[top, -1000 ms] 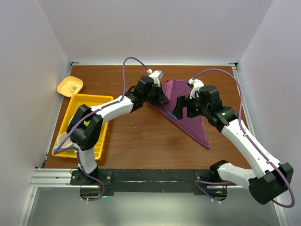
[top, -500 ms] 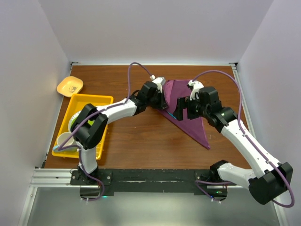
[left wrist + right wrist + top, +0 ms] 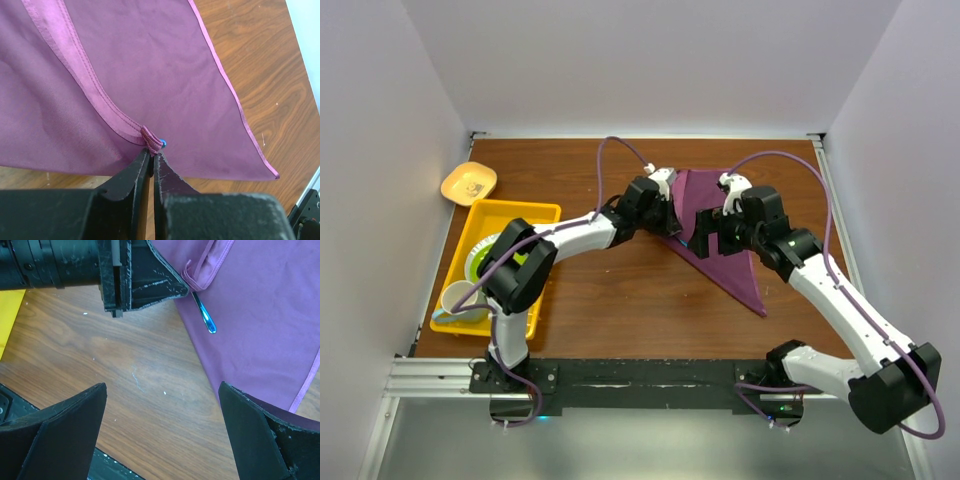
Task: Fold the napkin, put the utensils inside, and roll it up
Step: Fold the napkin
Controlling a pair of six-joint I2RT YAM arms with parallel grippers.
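The plum-purple napkin lies folded into a triangle right of the table's centre. My left gripper is shut on a bunched bit of its hem at the left edge, and it also shows in the right wrist view. A shiny blue utensil handle sticks out from under the pinched fold; only its tip shows in the left wrist view. My right gripper hangs open over bare wood beside the napkin's lower left edge, holding nothing. In the top view the two grippers are close together.
A yellow basket at the left holds a green plate and a white cup. A small orange dish sits behind it. White walls close in the table on three sides.
My left gripper has moved down and a little toward the front, carrying the pinched napkin hem with it. The right arm has barely moved.
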